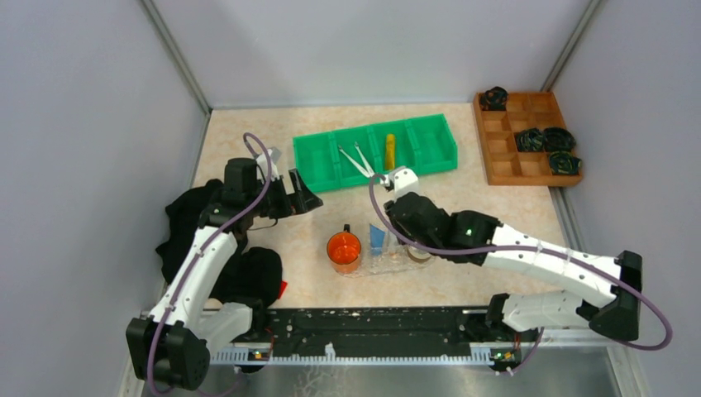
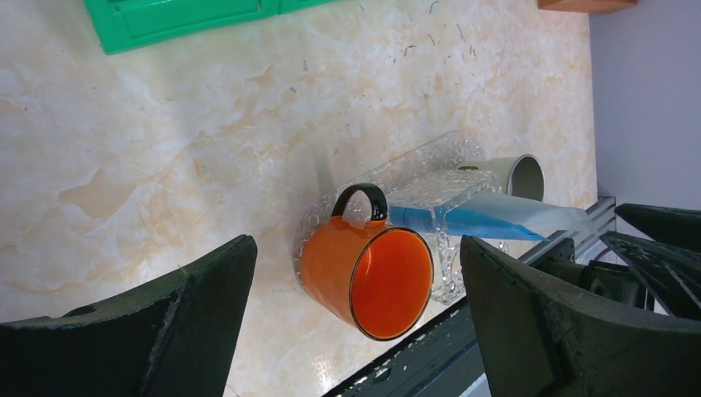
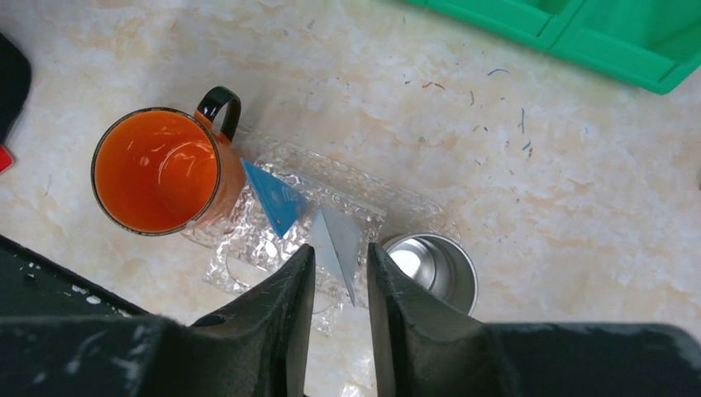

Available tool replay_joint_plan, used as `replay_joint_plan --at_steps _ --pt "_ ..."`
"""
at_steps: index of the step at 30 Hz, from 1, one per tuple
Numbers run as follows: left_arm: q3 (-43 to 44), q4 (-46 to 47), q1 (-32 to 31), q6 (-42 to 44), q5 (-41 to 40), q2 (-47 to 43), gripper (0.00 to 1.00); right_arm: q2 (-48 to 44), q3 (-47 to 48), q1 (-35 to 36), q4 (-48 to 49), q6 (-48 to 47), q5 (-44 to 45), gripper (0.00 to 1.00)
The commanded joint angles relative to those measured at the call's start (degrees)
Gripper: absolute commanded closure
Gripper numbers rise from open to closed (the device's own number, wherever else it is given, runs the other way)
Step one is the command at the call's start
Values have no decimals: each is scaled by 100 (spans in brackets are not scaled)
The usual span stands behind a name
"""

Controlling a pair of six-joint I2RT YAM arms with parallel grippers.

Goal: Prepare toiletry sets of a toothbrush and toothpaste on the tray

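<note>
The clear tray (image 3: 331, 186) holds an orange mug (image 3: 157, 171) at its left end and a metal cup (image 3: 434, 266) at its right end. Between them a blue toothpaste tube (image 3: 277, 198) and a white one (image 3: 337, 240) stand in the tray. My right gripper (image 3: 340, 251) hangs over the white tube, jaws open a little with a gap on each side of it. My left gripper (image 1: 304, 194) is wide open and empty, left of the tray and in front of the green bin (image 1: 430, 145). Two white toothbrushes (image 1: 355, 161) and a yellow toothpaste tube (image 1: 389, 150) lie in the bin.
A brown wooden compartmented box (image 1: 529, 136) with dark bundles stands at the back right. A black cloth (image 1: 207, 248) lies at the left, by the left arm. The black rail (image 1: 372, 331) runs along the near edge, close to the tray.
</note>
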Motion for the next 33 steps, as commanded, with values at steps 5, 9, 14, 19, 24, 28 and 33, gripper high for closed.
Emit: replay_joint_plan --at_steps 5,9,14,19,24,28,33 --pt "124 -253 -7 -174 569 -331 1 -959 508 92 -913 364 658 54" --pt "-124 -29 -15 -580 970 -365 1 -1076 436 78 -1398 923 1078 54" --pt "-509 53 -22 -960 1028 -1146 1 -1789 -72 16 -1759 1805 1307 58" --pt "-1112 10 -37 -1504 1217 -2005 6 -2274 -920 -460 -1760 2214 900 57" --pt "-1429 -318 -95 -1688 1096 -2596 15 -2407 -1063 -738 -1672 2393 778 53" --pt "-1670 -467 -104 -1862 1194 -2752 25 -2466 -1276 -1057 -1511 2672 503 53" --pt "-1820 -833 -167 -1770 1134 -2693 26 -2595 -1813 -1314 -1341 3501 274 47"
